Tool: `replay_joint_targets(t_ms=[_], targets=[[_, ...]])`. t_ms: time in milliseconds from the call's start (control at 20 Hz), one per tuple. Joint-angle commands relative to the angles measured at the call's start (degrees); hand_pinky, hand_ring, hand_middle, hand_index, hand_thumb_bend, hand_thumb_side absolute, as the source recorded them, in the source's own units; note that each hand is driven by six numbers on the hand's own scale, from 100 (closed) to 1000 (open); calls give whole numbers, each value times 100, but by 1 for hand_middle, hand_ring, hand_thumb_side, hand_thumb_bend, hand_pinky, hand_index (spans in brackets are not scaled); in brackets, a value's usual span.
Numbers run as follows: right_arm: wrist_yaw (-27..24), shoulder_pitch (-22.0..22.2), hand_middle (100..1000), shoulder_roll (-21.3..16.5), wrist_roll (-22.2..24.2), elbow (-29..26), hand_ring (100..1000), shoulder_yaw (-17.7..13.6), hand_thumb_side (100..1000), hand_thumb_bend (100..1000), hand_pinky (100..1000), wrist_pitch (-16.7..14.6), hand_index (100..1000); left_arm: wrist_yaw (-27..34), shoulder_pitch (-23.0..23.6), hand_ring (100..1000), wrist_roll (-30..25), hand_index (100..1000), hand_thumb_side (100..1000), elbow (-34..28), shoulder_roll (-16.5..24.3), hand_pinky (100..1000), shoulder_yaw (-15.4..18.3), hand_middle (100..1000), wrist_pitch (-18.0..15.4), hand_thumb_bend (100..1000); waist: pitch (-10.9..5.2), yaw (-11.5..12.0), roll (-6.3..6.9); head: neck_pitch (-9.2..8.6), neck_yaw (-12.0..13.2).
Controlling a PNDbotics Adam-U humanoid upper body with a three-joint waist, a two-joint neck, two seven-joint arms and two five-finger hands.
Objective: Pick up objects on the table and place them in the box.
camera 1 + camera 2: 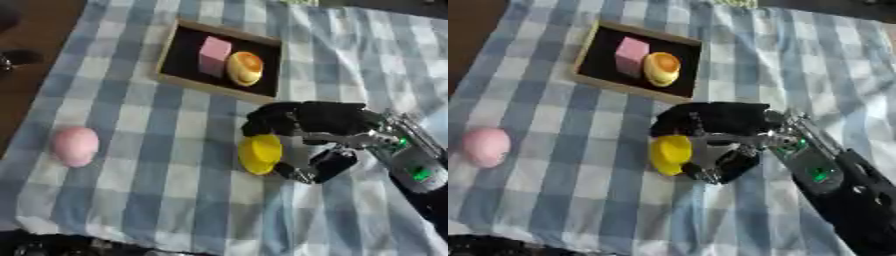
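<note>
Right hand (pixel 319 125) curls fingers and thumb around yellow object (pixel 260 154), just below box (pixel 175 75). Risk: round piece could slip out during lift. Pink egg-shape (pixel 74 145) lies far left of box.

The black right hand (pixel 710 132) is curling its fingers and thumb around a round yellow object (pixel 670 154) on the blue-checked tabletop (pixel 579 190). A pink block (pixel 631 55) and orange-yellow round piece (pixel 662 68) are sitting in the wood-rimmed black box (pixel 592 55); a pink egg-shaped object (pixel 486 146) is lying at left.
</note>
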Motion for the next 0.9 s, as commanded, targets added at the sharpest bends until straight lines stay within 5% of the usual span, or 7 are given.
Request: replay_joint_targets(t_ms=[50,650,900], targets=[[127,-50,948,-93,1847,17,1000,-23,313,100,1000,-1848,1000,28,-39,972,-1,844,567,-116,67,801,24,838,11,100,-88,0,37,22,14],[368,-47,942,-80,1847,136,1000,-2,313,100,1000,-1848,1000,50,-41,974,-37,844,566,-116,48,802,9,841,39,100,-70,4,42,22,-6],[356,-48,844,-55,1847,204,1000,-25,304,100,1000,-1848,982,57,-38,974,-51,844,566,-116,45,802,6,842,49,100,-65,5,43,22,-20]])
